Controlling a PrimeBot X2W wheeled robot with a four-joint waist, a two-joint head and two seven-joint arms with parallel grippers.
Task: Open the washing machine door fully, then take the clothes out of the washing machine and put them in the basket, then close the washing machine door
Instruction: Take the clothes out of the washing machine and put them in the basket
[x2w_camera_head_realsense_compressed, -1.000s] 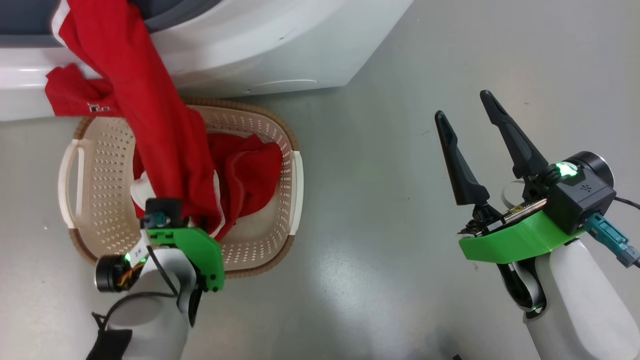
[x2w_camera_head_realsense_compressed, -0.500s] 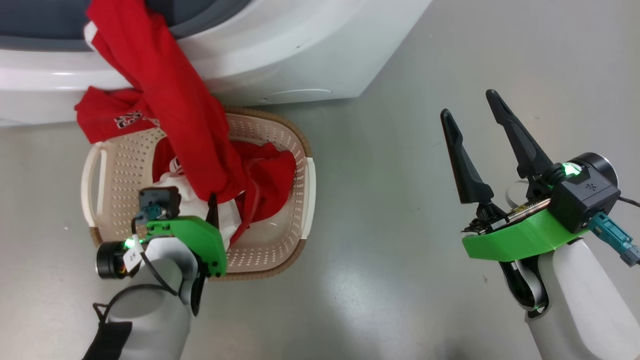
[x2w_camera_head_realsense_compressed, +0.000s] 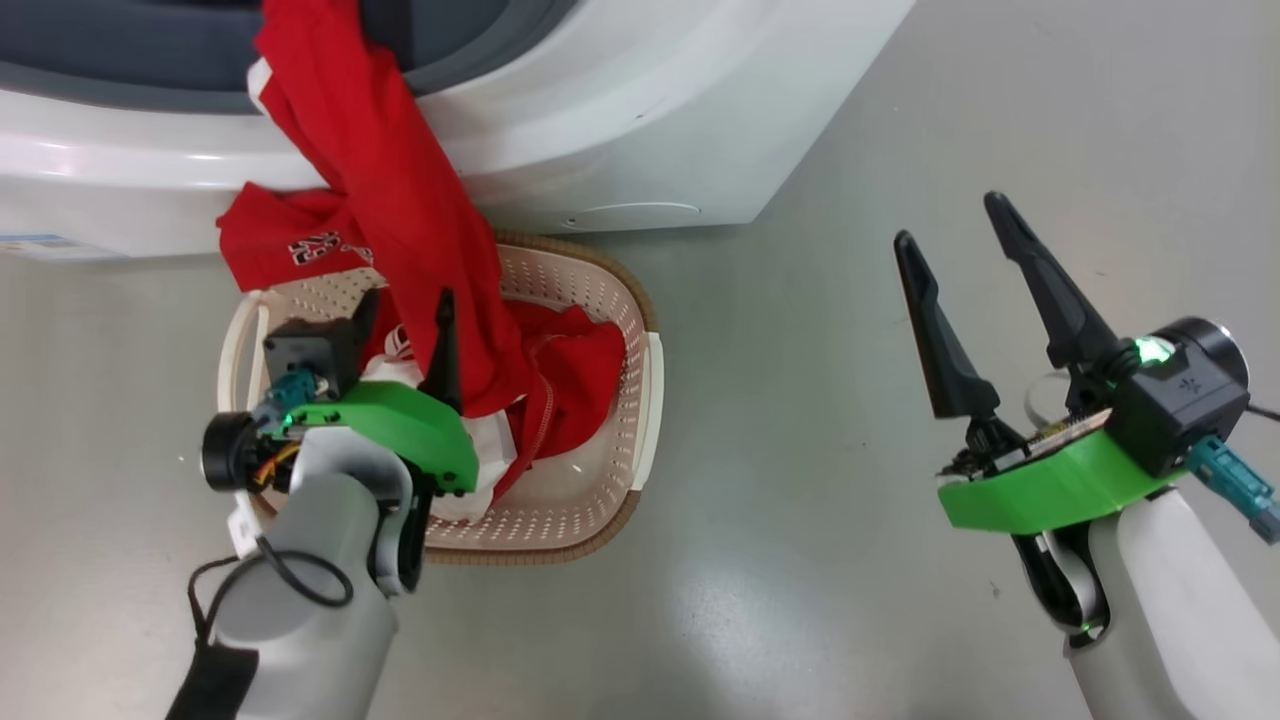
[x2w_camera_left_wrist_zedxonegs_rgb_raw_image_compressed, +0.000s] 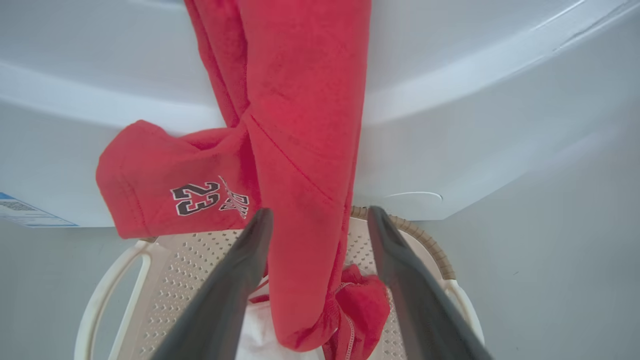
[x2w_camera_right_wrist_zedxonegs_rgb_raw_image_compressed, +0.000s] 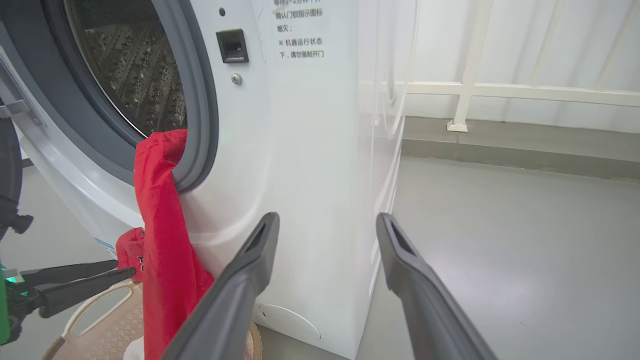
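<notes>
1 large white washing machine (x2w_camera_head_realsense_compressed: 620, 120) is seen across the top of the head view, its perforated drum (x2w_camera_right_wrist_zedxonegs_rgb_raw_image_compressed: 135, 65) left uncovered inside the grey rubber ring (x2w_camera_right_wrist_zedxonegs_rgb_raw_image_compressed: 200, 100). Grey floor (x2w_camera_head_realsense_compressed: 800, 450) is spread beneath everything. The cream basket (x2w_camera_head_realsense_compressed: 600, 470) is set on that floor just in front of the machine. The clothes (x2w_camera_head_realsense_compressed: 400, 200) are found in 2 places: 1 long red garment is draped out of the drum over the ring and hangs down into the basket, with a fold printed "23" lying at the basket's far rim, and more red and white fabric is heaped inside the basket. The left claw (x2w_camera_head_realsense_compressed: 405, 330) is held over the basket with its fingers spread apart; the hanging garment passes between them and is not pinched. The right claw (x2w_camera_head_realsense_compressed: 950, 220) is held wide open and empty above bare floor, well apart from the basket.
</notes>
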